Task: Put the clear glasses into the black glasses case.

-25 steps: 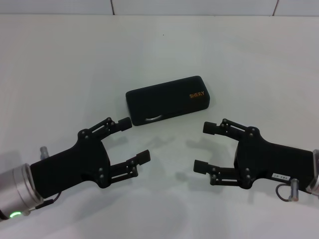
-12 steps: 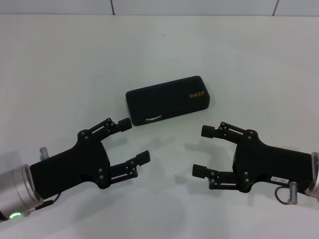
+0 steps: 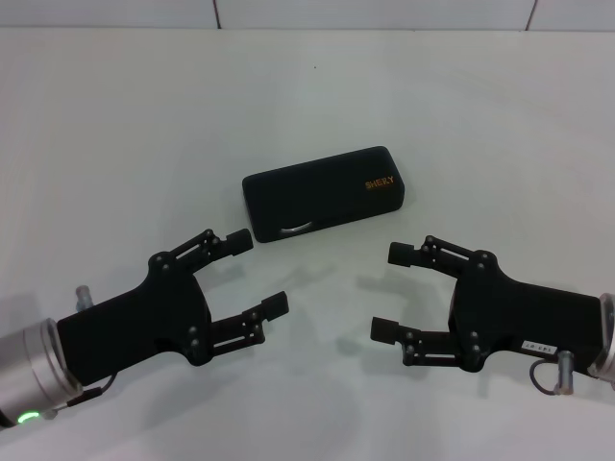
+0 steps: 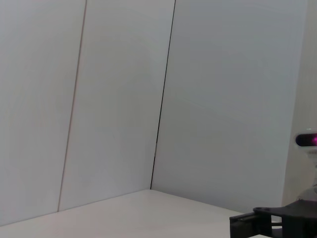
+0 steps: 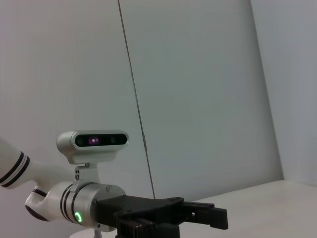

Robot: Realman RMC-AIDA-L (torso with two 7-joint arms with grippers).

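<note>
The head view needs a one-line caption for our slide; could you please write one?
Closed black glasses case on the white table, left pincer and right pincer open in front of it.

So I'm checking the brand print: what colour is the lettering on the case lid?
Orange, on the black glasses case; the head view shows it best.

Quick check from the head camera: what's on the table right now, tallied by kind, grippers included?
Black glasses case, shut, on the table: 1
Grippers, both open and apart from the case: 2 (left gripper, right gripper)
Clear glasses: 0 visible
Total: 3
</note>
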